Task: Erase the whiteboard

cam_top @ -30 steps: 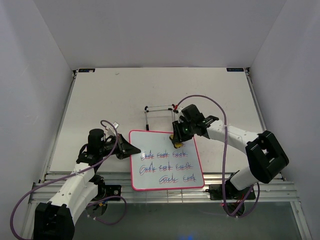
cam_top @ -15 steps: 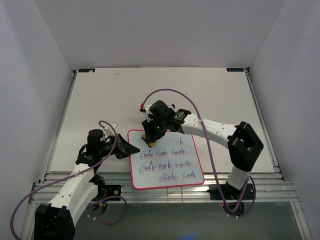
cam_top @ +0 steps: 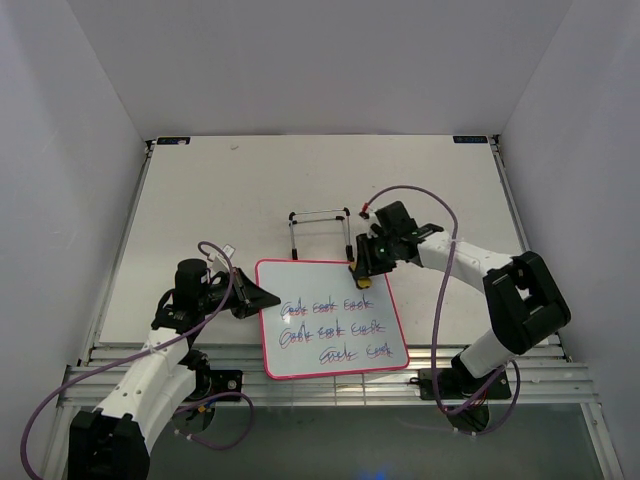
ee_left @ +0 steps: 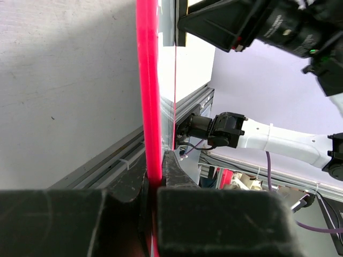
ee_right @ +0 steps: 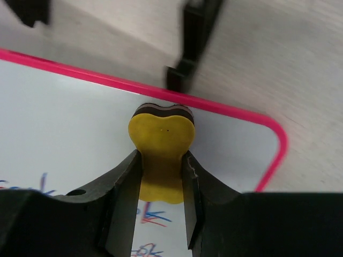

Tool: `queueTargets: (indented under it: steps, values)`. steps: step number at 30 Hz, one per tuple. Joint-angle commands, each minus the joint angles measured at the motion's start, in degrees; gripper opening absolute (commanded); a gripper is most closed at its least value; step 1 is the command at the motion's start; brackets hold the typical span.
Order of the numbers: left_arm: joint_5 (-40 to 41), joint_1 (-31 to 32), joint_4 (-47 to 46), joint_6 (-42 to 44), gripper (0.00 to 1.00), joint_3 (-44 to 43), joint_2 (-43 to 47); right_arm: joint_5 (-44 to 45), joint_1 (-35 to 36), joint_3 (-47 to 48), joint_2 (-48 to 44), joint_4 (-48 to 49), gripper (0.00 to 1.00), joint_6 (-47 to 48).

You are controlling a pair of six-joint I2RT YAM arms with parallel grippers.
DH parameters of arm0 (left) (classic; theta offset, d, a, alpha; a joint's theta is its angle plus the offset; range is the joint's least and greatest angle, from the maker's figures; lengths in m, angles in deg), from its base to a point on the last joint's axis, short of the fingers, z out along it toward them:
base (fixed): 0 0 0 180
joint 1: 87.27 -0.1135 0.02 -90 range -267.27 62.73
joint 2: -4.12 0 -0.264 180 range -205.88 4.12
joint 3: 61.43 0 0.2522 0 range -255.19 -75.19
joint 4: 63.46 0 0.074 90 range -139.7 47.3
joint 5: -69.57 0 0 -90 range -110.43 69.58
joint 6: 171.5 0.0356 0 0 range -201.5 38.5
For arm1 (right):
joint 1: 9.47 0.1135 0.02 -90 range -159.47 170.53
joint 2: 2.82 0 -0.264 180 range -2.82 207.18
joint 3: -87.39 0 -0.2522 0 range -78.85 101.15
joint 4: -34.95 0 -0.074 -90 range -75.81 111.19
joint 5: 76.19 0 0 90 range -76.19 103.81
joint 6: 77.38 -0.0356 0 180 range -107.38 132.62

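Note:
The whiteboard (cam_top: 332, 320) lies flat near the front edge, pink-red framed, with three rows of blue-red scribbles; its top strip is bare. My left gripper (cam_top: 252, 297) is shut on the board's left edge; the left wrist view shows the frame (ee_left: 148, 96) clamped between the fingers. My right gripper (cam_top: 362, 272) is shut on the yellow eraser (cam_top: 362, 281) and presses it on the board's top right corner. The right wrist view shows the eraser (ee_right: 162, 142) just inside the frame (ee_right: 270, 155), scribbles (ee_right: 153, 217) under it.
The black wire stand (cam_top: 320, 228) stands on the table just behind the board, close to my right gripper; it shows in the right wrist view (ee_right: 190, 48). The table's front rail (cam_top: 330, 385) runs just below the board.
My right gripper swept the eraser left along the board's top row, then back to the top right corner. The top row of scribbles looks the same. The left gripper has not moved.

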Motion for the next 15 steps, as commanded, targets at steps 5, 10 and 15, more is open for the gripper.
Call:
queueTargets:
  steps: [5, 10, 15]
  values:
    - [6.3, 0.0, -0.9, 5.4, 0.00, -0.4, 1.5, 0.6, -9.0, -10.6, -4.6, -0.8, 0.30, 3.1]
    - [6.1, 0.0, -1.2, 6.0, 0.00, -0.6, 1.0, -4.0, -6.4, -8.6, -5.0, 0.8, 0.28, 1.7]
    - [5.5, 0.0, -1.6, 5.9, 0.00, -0.6, 0.6, -4.6, 1.2, -5.4, -5.5, 2.1, 0.28, -1.4]
